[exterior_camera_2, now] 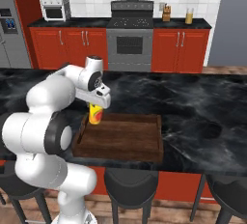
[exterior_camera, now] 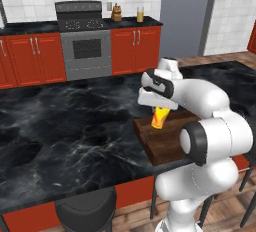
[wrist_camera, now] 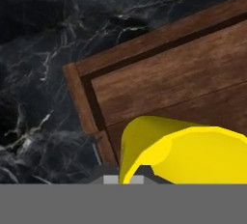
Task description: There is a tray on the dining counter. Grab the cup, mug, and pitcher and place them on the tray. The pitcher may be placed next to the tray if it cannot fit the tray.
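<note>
1. Across the foreground runs the dining counter [exterior_camera: 65, 136], black marble with white veining on a red base; behind it stand red cabinets [exterior_camera_2: 67, 47] and a grey stove [exterior_camera_2: 129, 35].
2. Near the counter's front edge lies the tray [exterior_camera_2: 125, 138], its bare wooden floor open to the right, with black stools [exterior_camera_2: 131, 187] below.
3. Over the tray's left end, the gripper [exterior_camera_2: 95, 106] is clamped on the cup [exterior_camera_2: 95, 114], which hangs directly beneath it, upright, just inside the rim.
</note>
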Robot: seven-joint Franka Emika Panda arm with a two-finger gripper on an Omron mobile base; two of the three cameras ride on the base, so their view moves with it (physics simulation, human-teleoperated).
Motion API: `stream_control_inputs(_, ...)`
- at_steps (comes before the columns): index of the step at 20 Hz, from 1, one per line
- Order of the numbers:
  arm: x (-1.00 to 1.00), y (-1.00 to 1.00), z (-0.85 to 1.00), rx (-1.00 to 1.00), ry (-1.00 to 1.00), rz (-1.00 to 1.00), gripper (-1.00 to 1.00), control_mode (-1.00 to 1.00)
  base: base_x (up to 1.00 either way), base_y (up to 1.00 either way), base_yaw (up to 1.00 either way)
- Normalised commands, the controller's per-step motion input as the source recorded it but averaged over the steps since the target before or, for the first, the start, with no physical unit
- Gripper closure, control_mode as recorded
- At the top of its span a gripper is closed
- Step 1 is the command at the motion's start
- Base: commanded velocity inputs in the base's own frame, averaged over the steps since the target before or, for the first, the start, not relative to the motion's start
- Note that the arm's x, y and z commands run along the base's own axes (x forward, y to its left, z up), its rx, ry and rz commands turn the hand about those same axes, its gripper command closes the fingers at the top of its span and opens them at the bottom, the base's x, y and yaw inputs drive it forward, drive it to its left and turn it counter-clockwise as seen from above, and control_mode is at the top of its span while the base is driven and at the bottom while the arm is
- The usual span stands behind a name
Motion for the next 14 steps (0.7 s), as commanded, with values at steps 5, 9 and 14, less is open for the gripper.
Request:
stream_control_inputs(5, 0.07, 0.0, -0.4, 0.0, 0.0, -0.1, 1.0, -1.0, 0.0, 0.0, 0.0)
stream_control_inputs(9, 0.13, 0.0, -0.33, 0.0, 0.0, -0.1, 1.0, -1.0, 0.0, 0.0, 0.0)
stream_control_inputs(14, 0.19, 0.0, -0.34, 0.0, 0.0, -0.11, 1.0, -1.0, 0.0, 0.0, 0.0)
